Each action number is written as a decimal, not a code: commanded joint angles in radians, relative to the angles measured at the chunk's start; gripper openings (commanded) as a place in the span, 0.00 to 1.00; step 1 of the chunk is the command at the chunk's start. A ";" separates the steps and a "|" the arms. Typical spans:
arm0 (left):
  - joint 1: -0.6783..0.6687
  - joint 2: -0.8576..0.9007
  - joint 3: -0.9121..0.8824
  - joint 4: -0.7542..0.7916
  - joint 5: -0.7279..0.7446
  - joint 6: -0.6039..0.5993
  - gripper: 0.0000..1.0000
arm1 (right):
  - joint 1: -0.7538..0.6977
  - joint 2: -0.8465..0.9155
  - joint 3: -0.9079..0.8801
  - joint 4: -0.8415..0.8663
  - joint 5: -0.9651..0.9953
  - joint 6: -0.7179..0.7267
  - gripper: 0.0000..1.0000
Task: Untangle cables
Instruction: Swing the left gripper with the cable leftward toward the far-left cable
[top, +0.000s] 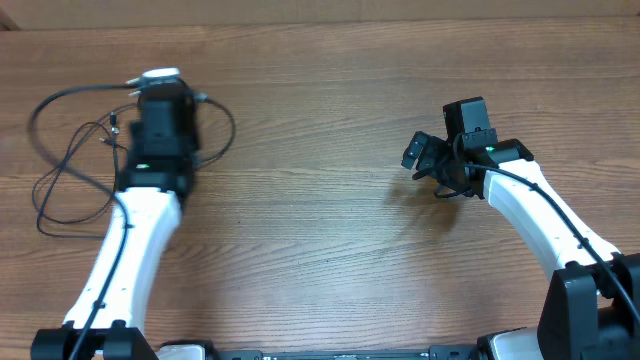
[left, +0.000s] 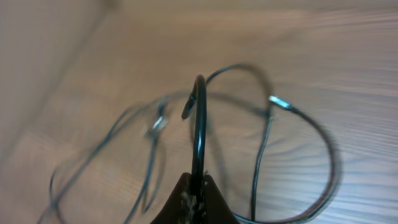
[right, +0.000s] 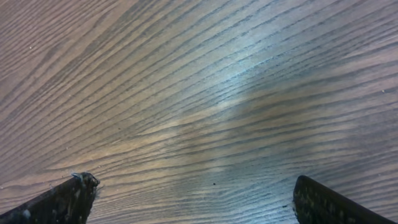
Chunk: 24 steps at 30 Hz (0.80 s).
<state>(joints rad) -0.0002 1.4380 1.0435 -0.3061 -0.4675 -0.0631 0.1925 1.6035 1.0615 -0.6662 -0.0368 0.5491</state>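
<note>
The cables (top: 60, 150) are thin black cords lying in tangled loops at the table's far left, around my left arm's wrist. My left gripper (top: 160, 90) sits in the middle of them, mostly hidden under its own wrist. In the left wrist view my left gripper (left: 198, 190) is shut on one black cable (left: 199, 124), which rises straight up from between the fingers. Other loops and a small plug end (left: 278, 101) lie blurred on the wood below. My right gripper (top: 422, 168) is far to the right, away from the cables. It stands open (right: 196, 202) over bare wood.
The wooden table (top: 320, 250) stretches between the two arms. Its far edge (top: 320, 22) runs along the top of the overhead view. A white piece (top: 160, 75) shows just beyond my left wrist.
</note>
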 joint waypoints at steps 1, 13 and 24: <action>0.159 -0.019 0.022 -0.052 0.078 -0.176 0.04 | 0.003 -0.005 0.001 0.006 0.010 -0.004 1.00; 0.446 -0.019 0.021 -0.138 0.289 -0.266 0.67 | 0.003 -0.005 0.001 0.006 0.010 -0.004 1.00; 0.441 -0.019 0.021 -0.178 0.700 -0.261 1.00 | 0.003 -0.005 0.001 0.006 0.010 -0.004 1.00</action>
<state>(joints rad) 0.4450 1.4380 1.0435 -0.4652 0.0189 -0.3222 0.1925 1.6035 1.0615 -0.6659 -0.0368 0.5491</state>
